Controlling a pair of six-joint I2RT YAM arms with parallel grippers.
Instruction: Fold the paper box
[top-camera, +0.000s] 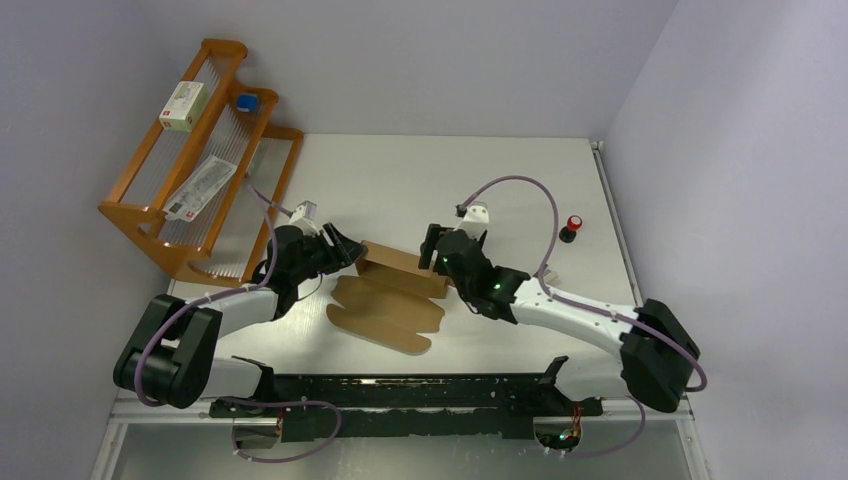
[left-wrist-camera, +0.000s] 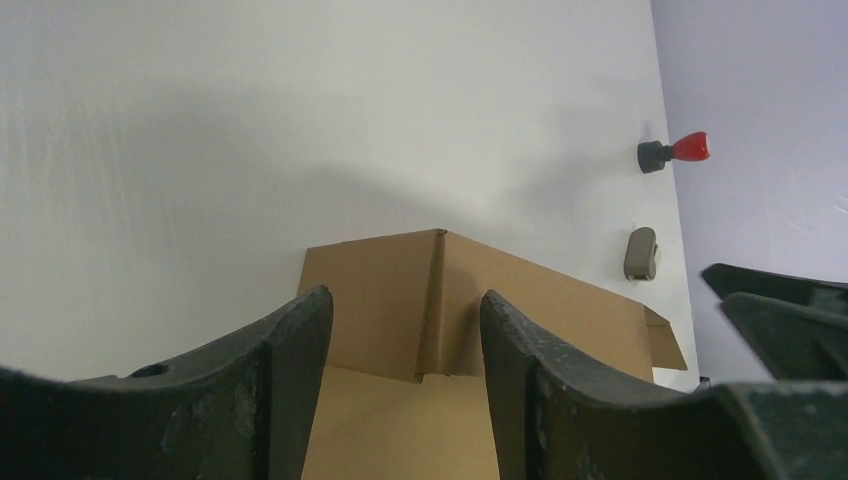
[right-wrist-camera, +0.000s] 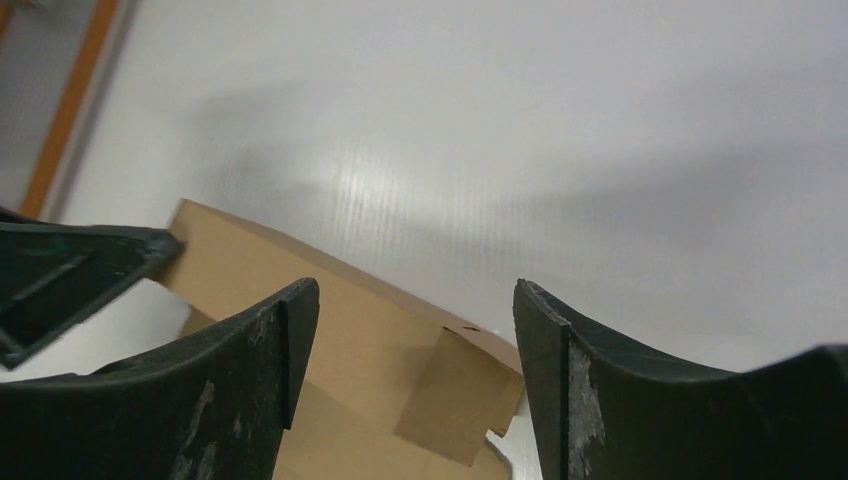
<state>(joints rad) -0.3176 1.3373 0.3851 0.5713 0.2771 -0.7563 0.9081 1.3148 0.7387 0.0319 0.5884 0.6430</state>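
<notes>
The paper box (top-camera: 385, 312) is plain brown cardboard, partly folded, lying mid-table between the arms. Its back wall (left-wrist-camera: 560, 310) stands up, and rounded flaps lie flat toward the near side. My left gripper (top-camera: 348, 250) hovers at the box's left end, open. In the left wrist view a folded corner crease (left-wrist-camera: 437, 300) shows beyond the gap between the fingers (left-wrist-camera: 300, 350), untouched. My right gripper (top-camera: 433, 248) stands open at the right end of the wall. A small side flap (right-wrist-camera: 455, 400) shows between and beyond its fingers (right-wrist-camera: 545, 340); nothing is gripped.
An orange wooden rack (top-camera: 200, 170) stands at the back left, holding a small white box (top-camera: 185, 105), a blue item (top-camera: 246, 101) and a packet (top-camera: 203, 187). A red-topped knob (top-camera: 572, 227) sits at the right. A black rail (top-camera: 400, 395) runs along the near edge.
</notes>
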